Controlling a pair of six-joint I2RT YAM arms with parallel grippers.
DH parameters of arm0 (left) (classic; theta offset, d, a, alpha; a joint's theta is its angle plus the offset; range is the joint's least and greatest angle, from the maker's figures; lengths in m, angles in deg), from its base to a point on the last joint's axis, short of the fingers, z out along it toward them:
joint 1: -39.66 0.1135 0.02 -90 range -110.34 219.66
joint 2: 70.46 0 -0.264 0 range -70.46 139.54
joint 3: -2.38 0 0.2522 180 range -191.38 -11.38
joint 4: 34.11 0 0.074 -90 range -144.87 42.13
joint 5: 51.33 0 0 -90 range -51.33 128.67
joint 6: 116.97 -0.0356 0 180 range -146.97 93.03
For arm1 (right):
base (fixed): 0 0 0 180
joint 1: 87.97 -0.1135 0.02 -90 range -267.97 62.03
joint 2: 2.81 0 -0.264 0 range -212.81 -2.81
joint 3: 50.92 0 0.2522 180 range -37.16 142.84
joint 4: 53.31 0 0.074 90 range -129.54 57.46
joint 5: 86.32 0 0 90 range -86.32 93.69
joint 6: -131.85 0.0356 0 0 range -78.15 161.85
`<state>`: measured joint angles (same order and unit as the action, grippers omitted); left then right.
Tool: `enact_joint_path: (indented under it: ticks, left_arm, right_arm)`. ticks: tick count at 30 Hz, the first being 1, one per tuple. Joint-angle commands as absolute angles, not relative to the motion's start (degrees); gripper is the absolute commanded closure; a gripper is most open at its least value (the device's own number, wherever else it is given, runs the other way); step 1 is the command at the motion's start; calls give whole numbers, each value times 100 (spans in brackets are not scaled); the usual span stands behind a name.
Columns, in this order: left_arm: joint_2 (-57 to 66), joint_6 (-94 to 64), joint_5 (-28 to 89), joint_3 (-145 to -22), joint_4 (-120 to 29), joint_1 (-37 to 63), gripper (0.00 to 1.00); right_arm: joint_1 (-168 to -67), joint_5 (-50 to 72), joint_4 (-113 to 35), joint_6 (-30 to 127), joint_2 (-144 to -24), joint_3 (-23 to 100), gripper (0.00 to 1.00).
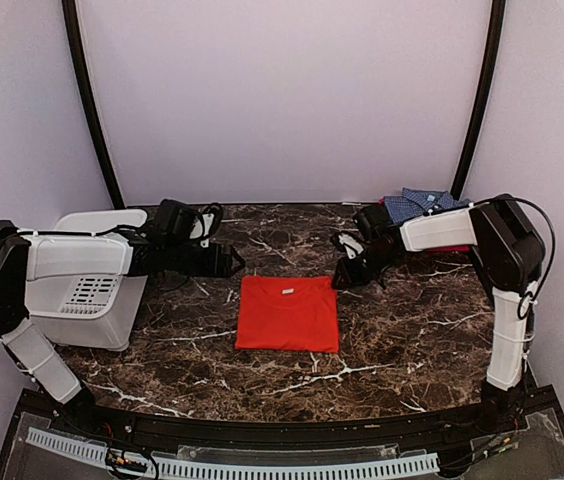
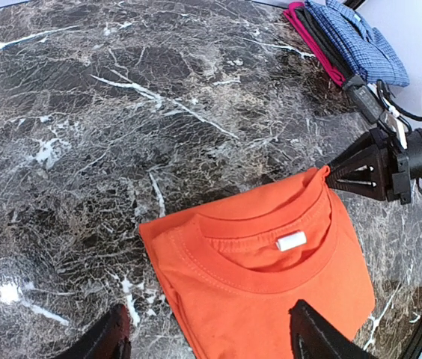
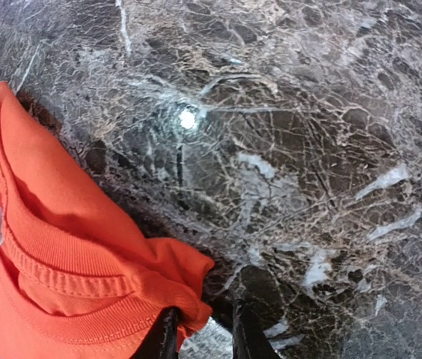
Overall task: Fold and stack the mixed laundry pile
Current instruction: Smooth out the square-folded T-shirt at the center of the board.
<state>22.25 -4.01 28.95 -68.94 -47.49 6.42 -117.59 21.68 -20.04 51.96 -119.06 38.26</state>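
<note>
The orange-red shirt [image 1: 288, 313] lies folded in a flat square at the table's middle, collar toward the back; it also shows in the left wrist view [image 2: 271, 284] and the right wrist view [image 3: 54, 247]. My left gripper [image 1: 236, 262] [image 2: 211, 308] is open and empty, hovering over the shirt's back left corner. My right gripper [image 1: 343, 277] [image 3: 203, 318] is at the back right corner, jaws narrow, opening at the bunched, slightly raised corner. The blue-and-white checked shirt [image 1: 422, 205] [image 2: 361, 41] lies folded at the back right.
A white slotted basket [image 1: 92, 290] stands at the left, under my left arm. Pink and dark cloth [image 2: 317, 36] lies under the checked shirt. The dark marble table [image 1: 402, 340] shows around the orange shirt.
</note>
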Motion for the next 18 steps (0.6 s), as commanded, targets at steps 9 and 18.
enact_joint_path:
  ticks: [9,18]
  left_arm:
    - [1441,-118,2272,-6424,-4804,-82,13]
    - [1824,468,1037,-6155,-4069,-629,8]
  right_arm:
    - [-11738,3128,-1624,5471,-10423,3633,41]
    - [-12567,4475,-3096,7037,-9587,2112,41]
